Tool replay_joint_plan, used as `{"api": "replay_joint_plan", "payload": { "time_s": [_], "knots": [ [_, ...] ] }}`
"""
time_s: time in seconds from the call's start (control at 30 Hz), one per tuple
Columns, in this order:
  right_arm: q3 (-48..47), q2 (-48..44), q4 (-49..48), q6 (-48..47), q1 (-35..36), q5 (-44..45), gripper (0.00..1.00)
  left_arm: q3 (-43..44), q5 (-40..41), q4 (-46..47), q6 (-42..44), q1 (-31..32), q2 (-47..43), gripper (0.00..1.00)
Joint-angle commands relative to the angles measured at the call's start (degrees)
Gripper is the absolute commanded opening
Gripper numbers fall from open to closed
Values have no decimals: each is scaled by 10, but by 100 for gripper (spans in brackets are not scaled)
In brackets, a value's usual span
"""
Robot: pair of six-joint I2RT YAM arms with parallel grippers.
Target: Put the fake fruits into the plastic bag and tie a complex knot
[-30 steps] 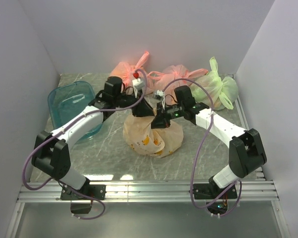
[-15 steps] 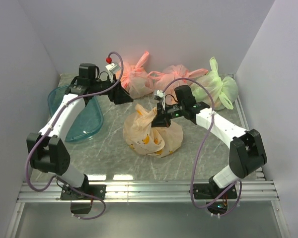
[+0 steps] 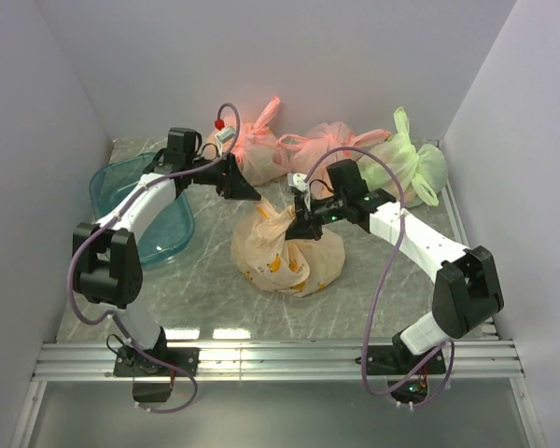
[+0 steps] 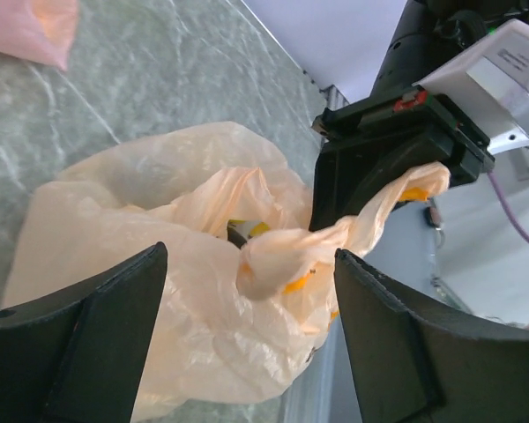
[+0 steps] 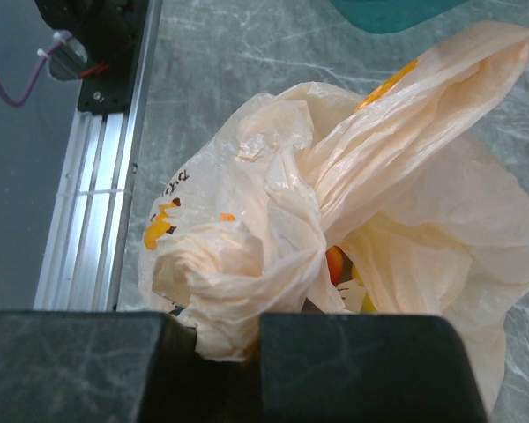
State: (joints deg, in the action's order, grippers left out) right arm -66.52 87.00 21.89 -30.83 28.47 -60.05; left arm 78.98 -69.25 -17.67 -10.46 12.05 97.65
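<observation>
Now that the left gripper (image 3: 246, 189) has let go and backed off behind the bag (image 3: 285, 252) on the table (image 3: 364, 294), jaws wide and empty, top view shows only the right gripper (image 3: 301, 222) holding it, so that knot's unfinished imo. Pink bags (image 3: 261, 149) crowd behind, tub (image 3: 135, 215) left of the bag. Left wrist: bag mouth gaping loose. Right wrist: clamped on a twisted handle (image 5: 216, 282).
</observation>
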Motion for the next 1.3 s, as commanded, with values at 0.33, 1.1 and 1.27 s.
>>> {"api": "replay_joint_plan", "payload": {
  "time_s": [0.33, 1.1, 1.27],
  "knots": [
    [-20, -25, 10, -40, 8, 14, 0, 3, -62, 10, -23, 16, 12, 39],
    [-29, 24, -106, 253, 9, 157, 0, -186, 389, 9, 116, 298, -263, 0],
    [-31, 13, -112, 318, 8, 187, 0, -193, 597, 39, 113, 392, -186, 0]
  ]
}}
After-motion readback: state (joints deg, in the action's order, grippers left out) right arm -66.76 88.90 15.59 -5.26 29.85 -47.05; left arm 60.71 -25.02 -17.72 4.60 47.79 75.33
